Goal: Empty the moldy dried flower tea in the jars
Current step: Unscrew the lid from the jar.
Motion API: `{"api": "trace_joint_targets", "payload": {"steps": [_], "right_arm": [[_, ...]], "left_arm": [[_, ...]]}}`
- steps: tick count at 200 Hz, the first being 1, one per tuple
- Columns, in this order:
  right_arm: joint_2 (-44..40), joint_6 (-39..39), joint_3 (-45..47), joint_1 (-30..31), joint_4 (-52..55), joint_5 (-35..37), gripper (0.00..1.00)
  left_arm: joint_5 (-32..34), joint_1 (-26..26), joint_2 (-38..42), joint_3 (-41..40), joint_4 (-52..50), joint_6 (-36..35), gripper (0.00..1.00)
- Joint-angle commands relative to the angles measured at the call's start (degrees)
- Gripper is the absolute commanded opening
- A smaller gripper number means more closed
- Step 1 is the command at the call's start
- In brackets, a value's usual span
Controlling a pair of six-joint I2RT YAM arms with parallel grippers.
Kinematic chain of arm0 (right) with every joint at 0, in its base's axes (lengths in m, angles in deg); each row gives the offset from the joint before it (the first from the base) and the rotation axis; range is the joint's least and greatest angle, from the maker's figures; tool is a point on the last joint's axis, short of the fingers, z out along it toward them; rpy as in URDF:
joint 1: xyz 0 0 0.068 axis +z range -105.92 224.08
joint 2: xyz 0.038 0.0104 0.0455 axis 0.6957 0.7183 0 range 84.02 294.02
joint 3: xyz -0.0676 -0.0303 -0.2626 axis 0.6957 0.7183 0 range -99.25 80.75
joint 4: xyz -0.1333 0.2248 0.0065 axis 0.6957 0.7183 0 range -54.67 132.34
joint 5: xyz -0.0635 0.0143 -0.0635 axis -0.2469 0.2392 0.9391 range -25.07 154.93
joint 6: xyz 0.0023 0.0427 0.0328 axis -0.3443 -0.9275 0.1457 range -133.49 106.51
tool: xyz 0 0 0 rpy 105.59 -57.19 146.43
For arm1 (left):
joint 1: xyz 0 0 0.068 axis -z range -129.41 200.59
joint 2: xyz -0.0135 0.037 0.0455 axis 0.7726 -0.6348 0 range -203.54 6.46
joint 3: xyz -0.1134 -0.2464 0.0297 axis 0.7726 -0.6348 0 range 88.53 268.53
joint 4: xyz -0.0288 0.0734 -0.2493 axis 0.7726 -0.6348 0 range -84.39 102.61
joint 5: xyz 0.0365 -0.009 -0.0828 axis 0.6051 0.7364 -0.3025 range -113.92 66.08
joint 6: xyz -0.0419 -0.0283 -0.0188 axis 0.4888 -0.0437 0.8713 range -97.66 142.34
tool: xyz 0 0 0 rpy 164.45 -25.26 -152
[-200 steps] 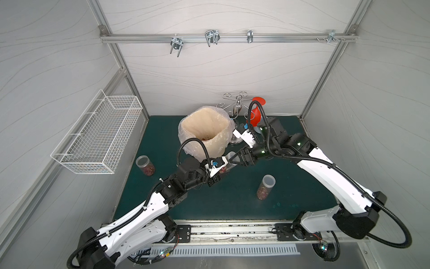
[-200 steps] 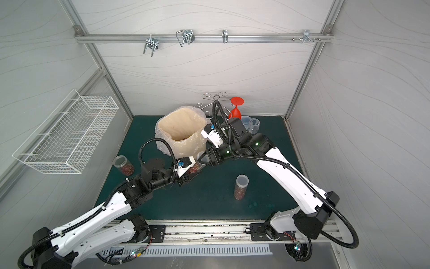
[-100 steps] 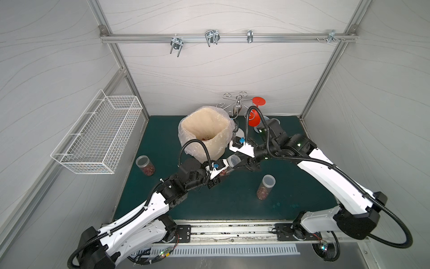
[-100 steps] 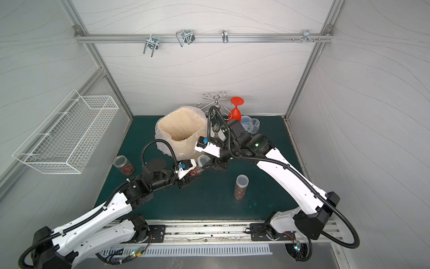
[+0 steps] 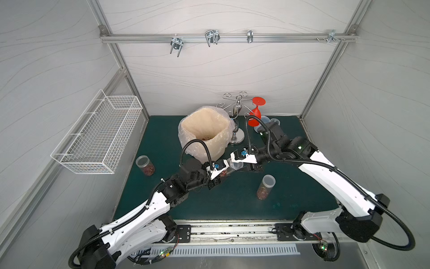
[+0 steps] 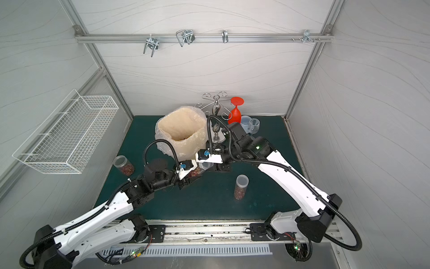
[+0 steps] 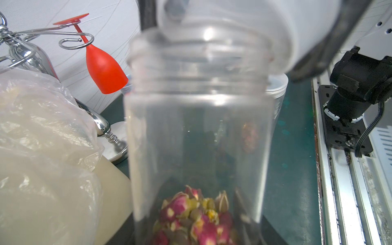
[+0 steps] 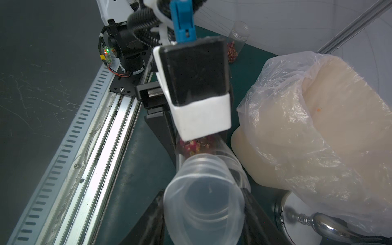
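White wave-grained panels enclose the cell. A rail [image 5: 228,38] with hooks crosses the back wall, and a white wire basket [image 5: 97,132] hangs on the wall on the left arm's side. The bench [image 5: 232,207] is covered in a dark green mat. At its rear stand a bag-lined bin [image 5: 217,145] and a chrome glass rack [image 5: 236,109] with a red wine glass [image 5: 254,116] hung bowl down. Clearest in a top view, a pale blue mug [image 6: 245,121] stands beside a clear wine glass [image 6: 254,125].

Both top views show a short jar [image 5: 145,165] on the left arm's side and a tall jar [image 5: 266,189], lid on, on the right arm's side. Both stand on the mat, part-filled with reddish tea [image 5: 261,195]. The held jar [image 7: 197,127] is tilted above the mat just in front of the bin. The left end effector [image 5: 220,176] is closed on its lower body. The right end effector [image 5: 237,164] is closed around the translucent lid [image 8: 203,203] at the jar's mouth.

The left wrist view alone shows the bare screw thread of the neck and the tea, pink and yellow-brown buds, gathered at the base. The right wrist view alone shows the left finger's black pad [image 8: 193,72] lying across the jar. Whether the lid touches the rim cannot be told.
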Motion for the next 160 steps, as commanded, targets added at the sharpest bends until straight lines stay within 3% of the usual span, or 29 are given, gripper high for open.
{"api": "trace_joint_targets", "payload": {"steps": [1,76,110,160], "right_arm": [[-3.3,-0.4,0.9,-1.5,-2.1,-4.9,0.23],[-9.8,-9.7,7.9,-2.1,-5.5,-3.1,0.31],[-11.5,-16.3,14.0,-2.0,-9.8,3.0,0.38],[-8.1,-22.6,18.6,-2.1,-12.6,10.5,0.42]], "left_arm": [[-0.4,0.2,0.5,1.1,3.7,-0.5,0.22],[3.9,0.2,2.9,0.6,3.9,1.8,0.21],[9.2,-0.2,5.9,1.2,3.2,5.0,0.21],[10.3,-2.0,10.4,2.4,-0.6,5.8,0.21]]}}
